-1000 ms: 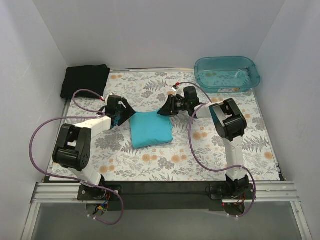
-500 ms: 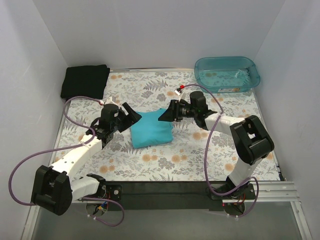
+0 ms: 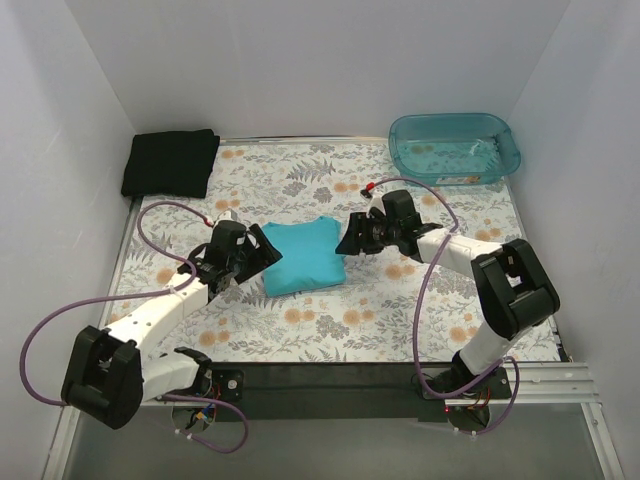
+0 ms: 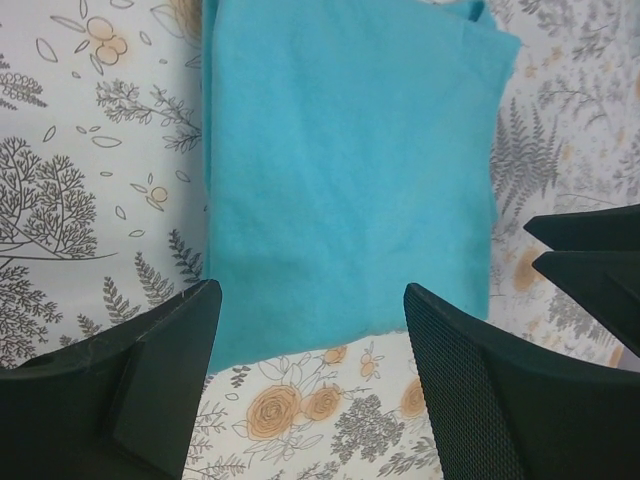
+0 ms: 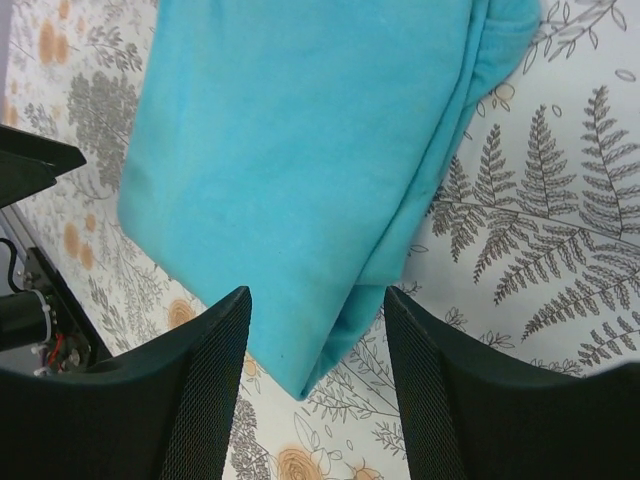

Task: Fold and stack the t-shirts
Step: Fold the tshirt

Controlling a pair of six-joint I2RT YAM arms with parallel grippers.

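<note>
The turquoise t-shirt (image 3: pixel 301 256) lies folded into a small rectangle on the floral cloth; it also shows in the left wrist view (image 4: pixel 345 170) and the right wrist view (image 5: pixel 300 170). The black t-shirt (image 3: pixel 171 161) lies folded at the far left corner. My left gripper (image 3: pixel 264 252) is open and empty at the turquoise shirt's left edge, its jaws straddling that edge (image 4: pixel 310 340). My right gripper (image 3: pixel 347 240) is open and empty at the shirt's right edge, with a corner of the fold between its fingers (image 5: pixel 315 340).
A translucent teal plastic tub (image 3: pixel 455 148) stands at the far right corner. White walls close in the left, back and right sides. The floral tablecloth (image 3: pixel 330 330) covers the table. Purple cables loop off both arms.
Both arms have risen slightly beside the turquoise shirt. The left gripper moved right to its left edge, the right gripper moved slightly right and toward the front. The shirt stayed in place.
</note>
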